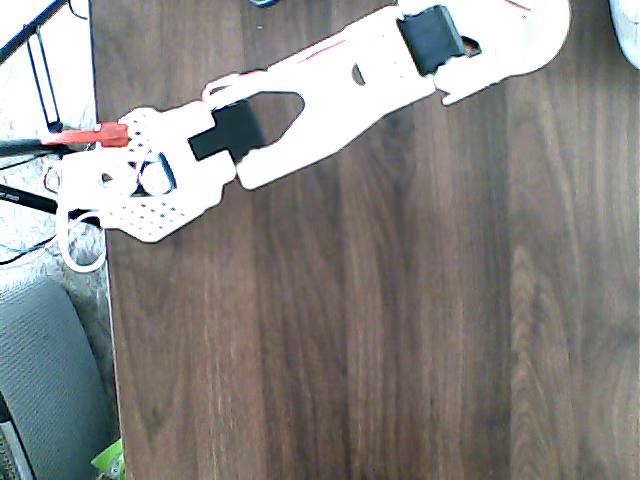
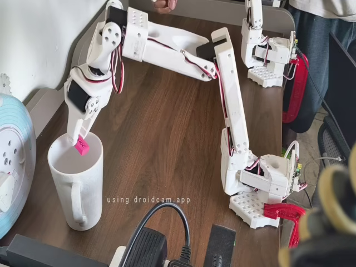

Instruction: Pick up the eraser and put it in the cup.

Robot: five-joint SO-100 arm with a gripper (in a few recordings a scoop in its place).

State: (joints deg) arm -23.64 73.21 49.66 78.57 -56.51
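From where I stand, the white arm (image 2: pixel 183 55) reaches across the dark wooden table (image 2: pixel 167 144) to its far left edge in the fixed view. There the gripper (image 2: pixel 78 139) points down over the cup (image 2: pixel 78 183), its fingers closed narrowly on the eraser (image 2: pixel 82 146). The eraser is a small pink-red block with dark lettering on its face. It hangs just inside the cup's mouth, near the far rim, clear of the bottom; I cannot tell whether it touches the inner wall.

The cup is a tall white mug standing upright at the table's near-left corner, handle toward the viewer. Just to its left a pale blue and white round object (image 2: pixel 14 167) leans at the picture's edge. Black cables and a plug (image 2: pixel 161 239) lie along the near edge.

The overhead view gives the arm (image 1: pixel 330 90) as a glaring white shape running from top right to middle left, its base end (image 1: pixel 140 190) at the table's left edge (image 1: pixel 105 300). A red part (image 1: pixel 90 135) shows beside it. In this view the wrist covers the spot below it, so the fingers' grip can be judged from the fixed view alone.
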